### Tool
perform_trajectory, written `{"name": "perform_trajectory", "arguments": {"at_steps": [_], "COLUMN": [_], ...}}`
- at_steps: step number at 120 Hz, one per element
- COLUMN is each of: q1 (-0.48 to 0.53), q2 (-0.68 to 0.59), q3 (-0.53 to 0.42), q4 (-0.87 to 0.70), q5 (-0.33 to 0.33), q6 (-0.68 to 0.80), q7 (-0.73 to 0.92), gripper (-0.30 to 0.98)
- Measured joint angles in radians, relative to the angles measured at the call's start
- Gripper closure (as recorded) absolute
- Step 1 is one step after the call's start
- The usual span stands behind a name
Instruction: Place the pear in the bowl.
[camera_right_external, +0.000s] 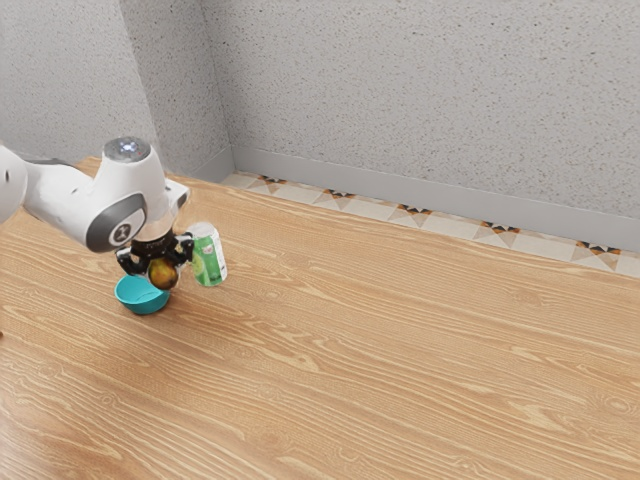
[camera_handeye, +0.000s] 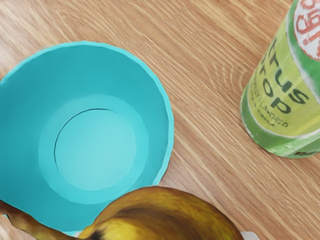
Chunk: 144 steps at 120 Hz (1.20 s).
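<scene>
Gripper (camera_right_external: 162, 264) grasps the pear (camera_right_external: 163, 276) near the bowl (camera_right_external: 141, 306), at the exterior view's left; release off-centre could tip the bowl or send the pear rolling against the can (camera_right_external: 207, 258)

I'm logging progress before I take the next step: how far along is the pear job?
Looks done: the grasp, with the pear between the fingers of the gripper. In hand: the pear, near the bowl and overlapping its rim in the wrist view. Left: probably centre it over the bowl, lower and release; the bowl's floor shows no pear on it.
</scene>
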Motion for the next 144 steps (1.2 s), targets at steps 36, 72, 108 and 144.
{"name": "perform_trajectory", "arguments": {"at_steps": [36,72,108,144], "q1": [0.096,0.112,-0.084,-0.571], "q2": [0.1,0.128,-0.051,-0.16], "q3": [0.005,0.005,-0.002,0.015], "q4": [0.095,0.107,0.054,0.258], "q5": [0.048,0.048,0.045,-0.408], "q6": [0.007,0.022,0.009,-0.378], "q7": [0.008,0.026,0.04,0.203], "gripper": [0.39,0.19,0.06,0.03]}}
